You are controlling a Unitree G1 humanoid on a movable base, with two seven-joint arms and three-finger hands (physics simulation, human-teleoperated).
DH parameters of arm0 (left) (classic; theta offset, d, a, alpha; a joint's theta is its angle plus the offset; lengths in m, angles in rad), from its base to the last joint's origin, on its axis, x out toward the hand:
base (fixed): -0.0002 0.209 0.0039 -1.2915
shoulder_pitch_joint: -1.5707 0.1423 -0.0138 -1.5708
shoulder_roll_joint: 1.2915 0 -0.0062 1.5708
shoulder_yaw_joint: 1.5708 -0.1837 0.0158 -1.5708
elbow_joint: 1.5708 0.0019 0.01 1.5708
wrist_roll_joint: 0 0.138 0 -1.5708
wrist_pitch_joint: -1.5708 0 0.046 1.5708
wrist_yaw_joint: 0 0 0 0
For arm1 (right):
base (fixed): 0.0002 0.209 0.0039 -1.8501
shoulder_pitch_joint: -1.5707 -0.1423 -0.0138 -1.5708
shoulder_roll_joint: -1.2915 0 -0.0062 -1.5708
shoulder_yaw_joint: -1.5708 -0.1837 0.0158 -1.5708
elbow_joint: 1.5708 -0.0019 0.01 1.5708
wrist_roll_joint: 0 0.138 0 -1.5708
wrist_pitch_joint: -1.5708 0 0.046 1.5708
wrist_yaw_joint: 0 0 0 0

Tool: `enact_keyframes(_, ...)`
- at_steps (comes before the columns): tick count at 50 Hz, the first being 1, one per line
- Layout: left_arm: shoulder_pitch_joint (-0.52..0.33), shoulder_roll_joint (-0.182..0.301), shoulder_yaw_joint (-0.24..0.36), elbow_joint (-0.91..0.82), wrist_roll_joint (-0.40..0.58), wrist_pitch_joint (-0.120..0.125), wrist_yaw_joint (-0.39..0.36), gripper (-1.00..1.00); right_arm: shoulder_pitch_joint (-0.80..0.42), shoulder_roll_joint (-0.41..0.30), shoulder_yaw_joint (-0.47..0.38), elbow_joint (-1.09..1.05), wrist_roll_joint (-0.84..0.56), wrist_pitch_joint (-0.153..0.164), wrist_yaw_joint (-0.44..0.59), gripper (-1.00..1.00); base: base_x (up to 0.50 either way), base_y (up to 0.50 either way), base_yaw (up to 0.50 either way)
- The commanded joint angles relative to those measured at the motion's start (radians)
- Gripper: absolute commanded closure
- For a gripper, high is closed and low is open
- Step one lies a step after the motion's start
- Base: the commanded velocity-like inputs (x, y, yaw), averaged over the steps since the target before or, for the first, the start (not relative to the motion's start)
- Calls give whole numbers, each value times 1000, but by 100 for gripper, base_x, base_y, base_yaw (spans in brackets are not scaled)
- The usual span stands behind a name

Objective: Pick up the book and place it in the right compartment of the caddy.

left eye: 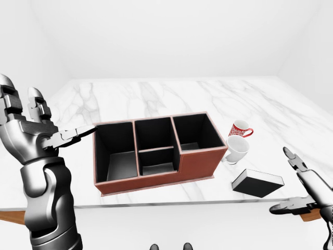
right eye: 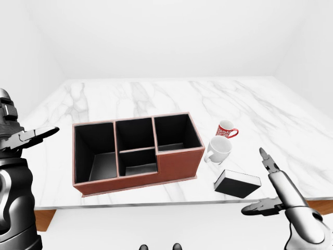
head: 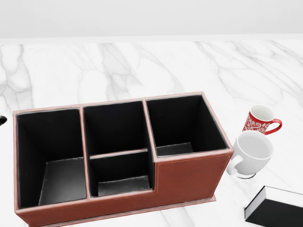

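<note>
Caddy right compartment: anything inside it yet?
Nothing visible: the right compartment of the caddy shows only dark lining and a bare floor strip. Its near wall hides the rest of the floor. The book lies on the counter.

Simulated domestic or office-type setting, plain white walls throughout. White marble countertop [left eye: 156, 99] with grey veining, bearing a brown leather-look desk caddy [left eye: 200, 161], a red patterned mug [left eye: 240, 128], a white mug [left eye: 238, 149] and a black book [left eye: 257, 183]. No further furnishings discernible.
</note>
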Motion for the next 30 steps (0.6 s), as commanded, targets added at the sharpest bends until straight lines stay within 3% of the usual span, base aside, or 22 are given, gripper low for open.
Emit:
enact_keyframes(1, 1, -1, 0, 1, 2, 0, -2, -100, -26, -13, 42, 3, -26, 0, 0, -100, 0, 0, 0)
enact_keyframes(30, 1, -2, -3, -1, 2, 0, -1, -100, -20, -24, 94, 136, -4, 0, 0, -100, 0, 0, 0)
